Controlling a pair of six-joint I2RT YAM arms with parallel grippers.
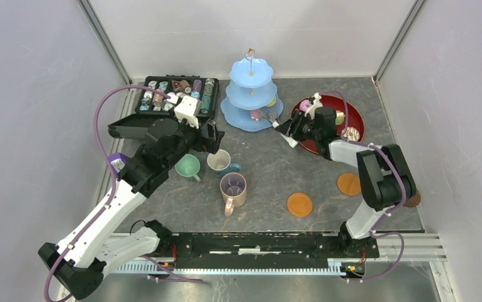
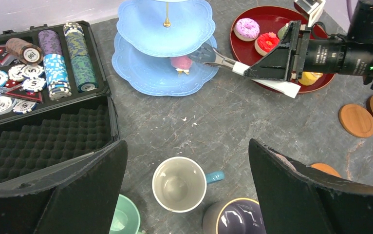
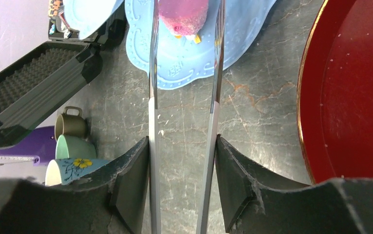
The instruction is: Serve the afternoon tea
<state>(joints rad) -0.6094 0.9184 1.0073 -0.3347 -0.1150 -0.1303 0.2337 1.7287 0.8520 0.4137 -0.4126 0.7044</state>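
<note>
On the stand's point(image 3: 184, 68) lowest tier, the pink pastry point(image 3: 182, 14) lies between tongs point(image 3: 152, 97) clamped in the right gripper's point(image 3: 182, 146) jaws.

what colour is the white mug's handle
Teal blue; the left wrist view shows the white mug best.

Pink pastry point(image 2: 181, 62) sitting on bottom tier of pale-blue stand point(image 2: 140, 73); mint mug point(image 1: 187, 165), white mug point(image 1: 218, 161), purple mug point(image 1: 233, 187) upright mid-table, brown coasters point(image 1: 299, 204) flat nearby.
</note>
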